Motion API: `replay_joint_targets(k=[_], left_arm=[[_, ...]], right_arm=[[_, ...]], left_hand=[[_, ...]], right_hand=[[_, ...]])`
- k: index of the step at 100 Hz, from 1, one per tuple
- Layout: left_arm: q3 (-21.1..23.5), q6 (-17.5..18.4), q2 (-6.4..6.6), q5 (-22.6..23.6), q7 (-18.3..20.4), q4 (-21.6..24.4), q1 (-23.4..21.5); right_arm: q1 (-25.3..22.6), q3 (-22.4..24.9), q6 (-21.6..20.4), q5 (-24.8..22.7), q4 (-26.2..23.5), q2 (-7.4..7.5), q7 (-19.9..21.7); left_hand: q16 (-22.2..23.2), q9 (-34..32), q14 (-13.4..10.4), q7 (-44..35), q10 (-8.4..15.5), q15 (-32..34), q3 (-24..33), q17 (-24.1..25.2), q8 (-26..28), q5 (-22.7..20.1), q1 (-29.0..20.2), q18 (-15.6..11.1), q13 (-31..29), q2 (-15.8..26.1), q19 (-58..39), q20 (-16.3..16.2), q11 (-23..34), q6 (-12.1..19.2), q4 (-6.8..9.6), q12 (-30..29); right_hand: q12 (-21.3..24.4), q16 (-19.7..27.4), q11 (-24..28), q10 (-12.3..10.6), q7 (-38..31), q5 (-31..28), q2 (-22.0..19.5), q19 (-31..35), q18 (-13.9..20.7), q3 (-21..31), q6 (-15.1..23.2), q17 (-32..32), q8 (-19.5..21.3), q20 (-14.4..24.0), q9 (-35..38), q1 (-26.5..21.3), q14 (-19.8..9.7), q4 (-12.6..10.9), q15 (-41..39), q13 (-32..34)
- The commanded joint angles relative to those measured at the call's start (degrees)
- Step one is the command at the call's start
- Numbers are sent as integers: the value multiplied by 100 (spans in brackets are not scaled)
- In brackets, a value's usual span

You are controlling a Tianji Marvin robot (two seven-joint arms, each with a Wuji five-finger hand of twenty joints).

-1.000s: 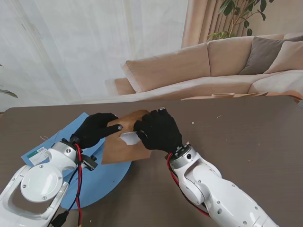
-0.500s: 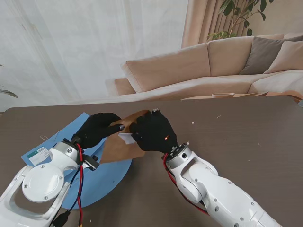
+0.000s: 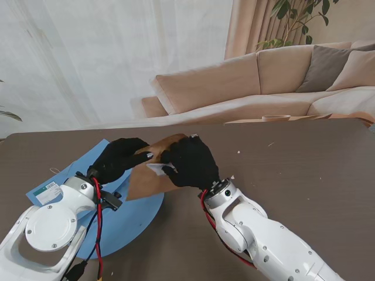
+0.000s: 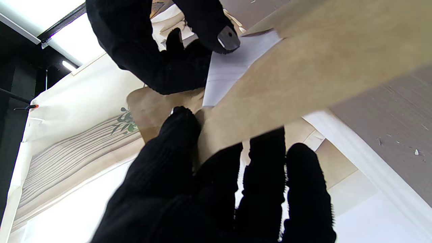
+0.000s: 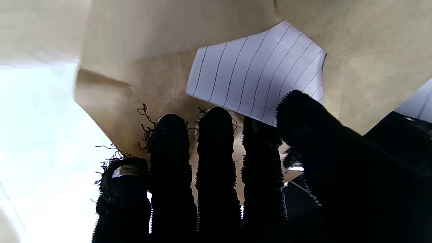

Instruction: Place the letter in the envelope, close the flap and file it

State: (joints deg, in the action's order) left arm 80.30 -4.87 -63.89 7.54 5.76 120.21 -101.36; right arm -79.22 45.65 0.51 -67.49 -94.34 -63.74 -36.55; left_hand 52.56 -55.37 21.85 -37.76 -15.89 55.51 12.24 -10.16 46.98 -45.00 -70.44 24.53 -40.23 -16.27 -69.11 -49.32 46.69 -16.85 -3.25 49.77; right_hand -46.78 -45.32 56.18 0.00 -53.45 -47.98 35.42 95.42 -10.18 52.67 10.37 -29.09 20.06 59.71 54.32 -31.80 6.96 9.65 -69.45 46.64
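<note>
**Letter part-way in envelope**

L hand (image 3: 120, 159) pinches envelope (image 3: 153, 175) by its upper left edge, held up off blue folder (image 3: 126, 219). R hand (image 3: 191, 162) is closed on letter (image 3: 159, 169), which sits at the mouth w/ a lined corner showing. Both look light and floppy; the kraft paper buckles, so I'd grip edges and push flat. Flap is hidden behind my hands; can't tell insertion depth.

Most of the white lined paper letter (image 3: 159, 169) sits hidden inside the brown kraft paper envelope (image 3: 146, 182), and the black-gloved right hand (image 3: 190, 162) covers the envelope's opening.
</note>
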Motion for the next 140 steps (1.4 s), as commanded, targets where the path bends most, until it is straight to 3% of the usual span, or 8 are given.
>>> replay_joint_targets(k=[1, 9, 12, 20, 37, 61, 120, 140], left_arm=[[6, -7, -37, 37, 63, 41, -33], [4, -35, -44, 52, 35, 37, -32], [3, -44, -45, 56, 28, 39, -35], [2, -61, -46, 53, 28, 48, -43], [-11, -84, -44, 38, 42, 54, -27], [-23, -104, -41, 5, 66, 64, -14], [-22, -130, -43, -114, 92, 80, -15], [-26, -120, -47, -64, 64, 47, -10]], right_arm=[[-114, 34, 93, -29, -89, -28, 39], [-179, 76, 175, -17, -146, -45, -19], [-203, 95, 187, -3, -170, -51, -27], [-241, 121, 212, 38, -195, -70, -78], [-231, 114, 122, 208, -103, -134, -271], [-121, 44, 70, 334, 70, -193, -446], [148, -251, -56, 315, 325, -193, -433], [-10, -152, 5, 301, 136, -177, -363]], left_hand=[[155, 95, -21, -122, 224, 29, 10, 43, 118, 112, -352, -83, 151, 325, -53, -151, 163, 33, 76, 98], [158, 102, -20, -120, 219, 27, 11, 42, 120, 111, -352, -83, 156, 321, -53, -152, 163, 34, 75, 104], [159, 103, -17, -118, 220, 26, 16, 42, 119, 111, -352, -83, 159, 321, -52, -152, 163, 28, 78, 106], [160, 103, -15, -113, 217, 23, 14, 42, 116, 112, -352, -83, 159, 322, -52, -153, 158, 31, 75, 106], [163, 101, -25, -109, 221, 24, 14, 42, 113, 109, -352, -83, 154, 323, -51, -154, 156, 30, 74, 107], [166, 101, -21, -108, 218, 25, 13, 42, 111, 110, -352, -83, 151, 327, -51, -155, 156, 19, 73, 108], [169, 106, -19, -111, 216, 20, 18, 42, 109, 115, -352, -83, 157, 329, -50, -157, 155, 26, 74, 108], [168, 106, -29, -112, 219, 14, 13, 42, 109, 114, -351, -83, 163, 331, -50, -157, 155, 36, 72, 110]], right_hand=[[38, -27, -5, -49, 221, 374, 147, 166, 61, 45, -143, 72, -178, 122, -286, 173, -58, -79, 28, -111], [45, -41, 15, -104, 519, 553, 178, 165, 83, 151, -192, 78, -216, 129, -341, 255, -73, -141, 39, -142], [50, -71, 36, -126, 785, 558, 189, 162, 88, 222, -208, 78, 1, 138, -352, 273, -76, -146, 42, -146], [21, -90, 92, -159, 915, 636, 245, 178, 114, 312, -231, 62, 52, 148, -340, 260, -96, -214, 12, -119], [-11, -112, 235, -198, 121, 672, 556, 248, 54, 464, 129, -58, 151, 166, -119, -160, -86, -62, -108, 45], [16, -110, 282, -113, -353, 5, 482, 302, -27, 532, 357, -152, 265, 167, 96, -367, -22, 0, -174, 180], [20, -99, 275, -70, -369, -237, 476, 288, -81, 477, 387, -120, 180, 175, 142, -393, 8, 31, -192, 187], [41, -70, 174, -87, -171, -33, 432, 242, -37, 417, 299, -52, 1, 166, 5, -201, -11, 16, -105, 89]])
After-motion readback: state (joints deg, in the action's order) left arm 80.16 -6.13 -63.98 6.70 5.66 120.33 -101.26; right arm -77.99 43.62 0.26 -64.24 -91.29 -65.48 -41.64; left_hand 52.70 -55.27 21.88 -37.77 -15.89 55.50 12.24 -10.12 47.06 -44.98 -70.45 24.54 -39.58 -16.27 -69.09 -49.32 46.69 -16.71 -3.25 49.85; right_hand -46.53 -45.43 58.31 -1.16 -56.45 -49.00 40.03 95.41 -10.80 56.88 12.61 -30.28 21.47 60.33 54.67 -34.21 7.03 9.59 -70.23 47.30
